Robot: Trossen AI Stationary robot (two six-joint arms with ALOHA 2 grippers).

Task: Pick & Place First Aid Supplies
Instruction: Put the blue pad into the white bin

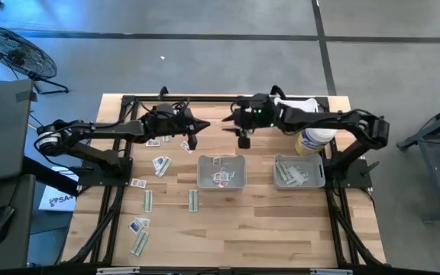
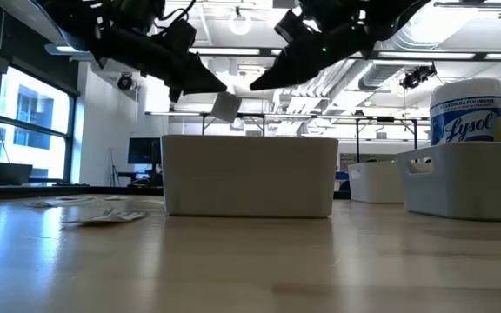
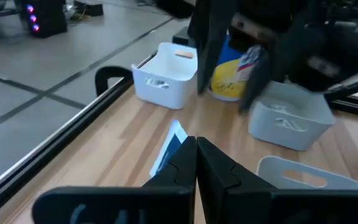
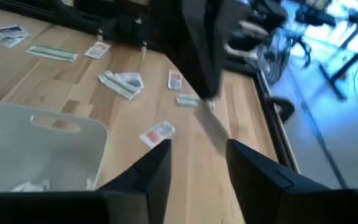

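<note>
Packet [image 3: 169, 144] partly hidden behind left hand [image 3: 196, 163], bottle [image 3: 235, 68] behind blurred right arm

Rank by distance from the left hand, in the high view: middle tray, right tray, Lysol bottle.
From the left hand, shut on a packet:
1. Middle tray, just in front of the hand.
2. Right tray, farther right.
3. Lysol bottle, behind the right tray.

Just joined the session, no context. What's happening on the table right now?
Two arms are sorting first aid packets into grey trays. The left gripper is shut on a small white packet, held in the air just behind the middle tray. The right gripper hangs open and empty close by, facing it. The middle tray already holds a few packets, and the right tray holds some strips. More loose packets lie on the table to the left. A wipes bottle stands behind the right tray.
</note>
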